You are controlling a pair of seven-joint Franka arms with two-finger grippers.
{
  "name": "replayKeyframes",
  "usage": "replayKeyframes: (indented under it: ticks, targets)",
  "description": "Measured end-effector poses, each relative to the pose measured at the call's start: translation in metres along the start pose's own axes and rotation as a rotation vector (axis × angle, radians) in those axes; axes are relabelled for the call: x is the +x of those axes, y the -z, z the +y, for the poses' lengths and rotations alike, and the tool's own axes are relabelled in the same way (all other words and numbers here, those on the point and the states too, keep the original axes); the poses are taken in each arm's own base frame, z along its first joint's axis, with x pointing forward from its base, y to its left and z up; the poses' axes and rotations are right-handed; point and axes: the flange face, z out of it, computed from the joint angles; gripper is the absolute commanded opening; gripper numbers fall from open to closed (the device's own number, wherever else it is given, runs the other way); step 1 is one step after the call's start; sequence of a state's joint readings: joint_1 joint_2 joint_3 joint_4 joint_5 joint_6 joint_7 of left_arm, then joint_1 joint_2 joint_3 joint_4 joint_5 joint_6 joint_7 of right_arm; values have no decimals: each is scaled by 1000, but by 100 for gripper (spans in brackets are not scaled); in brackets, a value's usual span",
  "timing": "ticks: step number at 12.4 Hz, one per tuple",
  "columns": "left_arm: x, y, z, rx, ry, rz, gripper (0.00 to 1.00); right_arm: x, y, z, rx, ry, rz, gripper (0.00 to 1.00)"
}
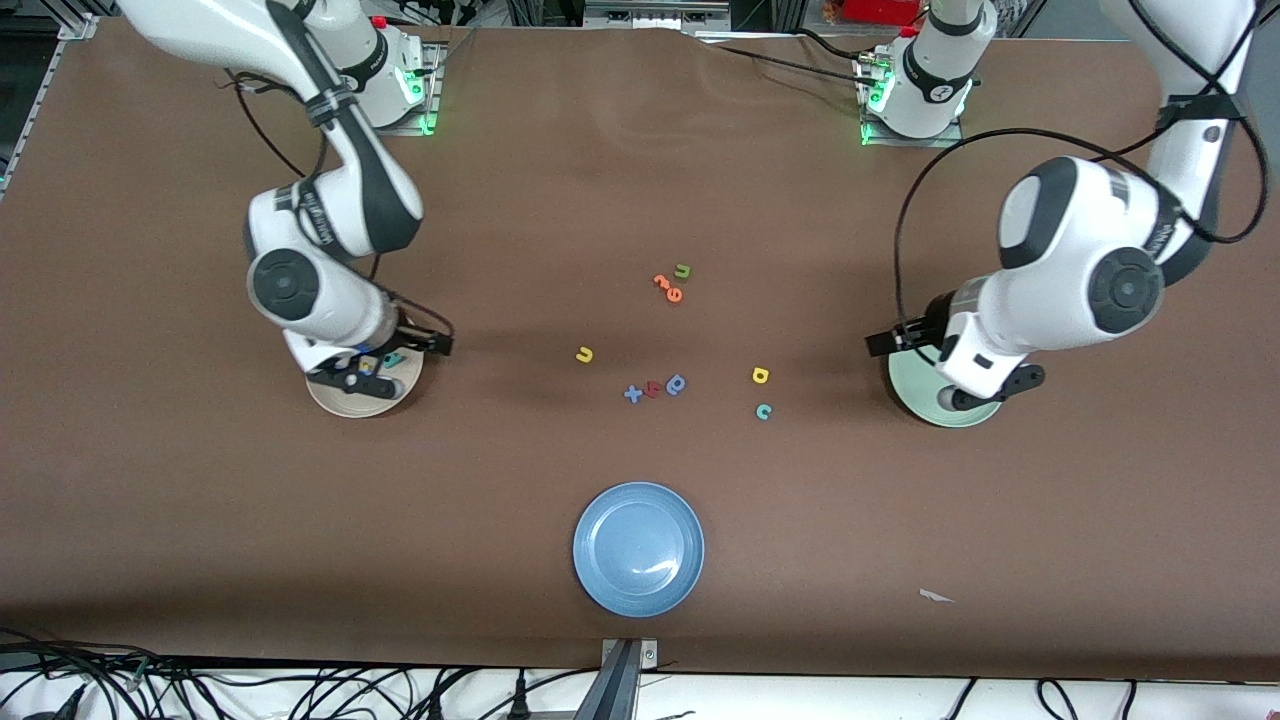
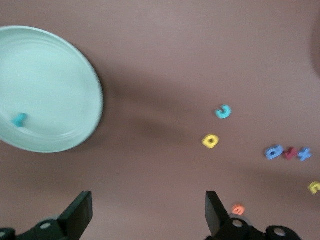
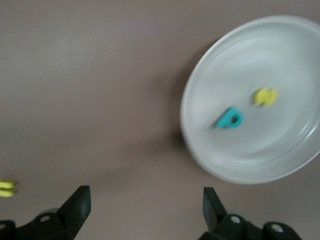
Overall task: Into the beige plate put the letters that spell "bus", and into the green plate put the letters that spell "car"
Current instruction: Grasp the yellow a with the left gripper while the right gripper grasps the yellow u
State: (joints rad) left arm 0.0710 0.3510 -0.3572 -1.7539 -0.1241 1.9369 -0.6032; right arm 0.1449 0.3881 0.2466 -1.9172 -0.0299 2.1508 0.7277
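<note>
Both claws agape over plates

This looks like a robot lab. Two big white robot arms (image 1: 330, 230) stand bolted to metal bases at about 11 and 1 o'clock, with small green lights glowing on them. A plain brown table (image 1: 200, 520) fills the room, and black cables (image 1: 250, 690) lie in a tangle along the edge at 7 o'clock.
</note>
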Motion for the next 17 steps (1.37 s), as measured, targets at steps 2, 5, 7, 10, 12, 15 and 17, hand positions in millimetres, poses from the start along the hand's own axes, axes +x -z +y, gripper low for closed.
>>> replayKeyframes:
  ticks: [2, 5, 7, 10, 12, 15, 17]
  targets:
    - [-8, -36, 43, -40, 54, 37, 95, -30, -1, -45, 15, -129, -4, 99]
    - [-14, -92, 80, -66, 104, 67, 93, -58, -20, -98, 54, -241, 10, 96]
    - [-16, -128, 88, 0, 102, 101, 93, -71, -50, -121, 64, -283, 42, 92]
    - [-16, -167, 93, 57, 113, 143, 93, -84, -87, -143, 94, -274, 78, 79]
    - [-23, -188, 102, 54, 118, 141, 93, -87, -95, -149, 117, -260, 89, 77]
    - [-32, -207, 109, 65, 115, 125, 90, -89, -101, -156, 147, -242, 100, 74]
    - [-34, -218, 108, 89, 104, 132, 90, -91, -112, -157, 139, -212, 115, 68]
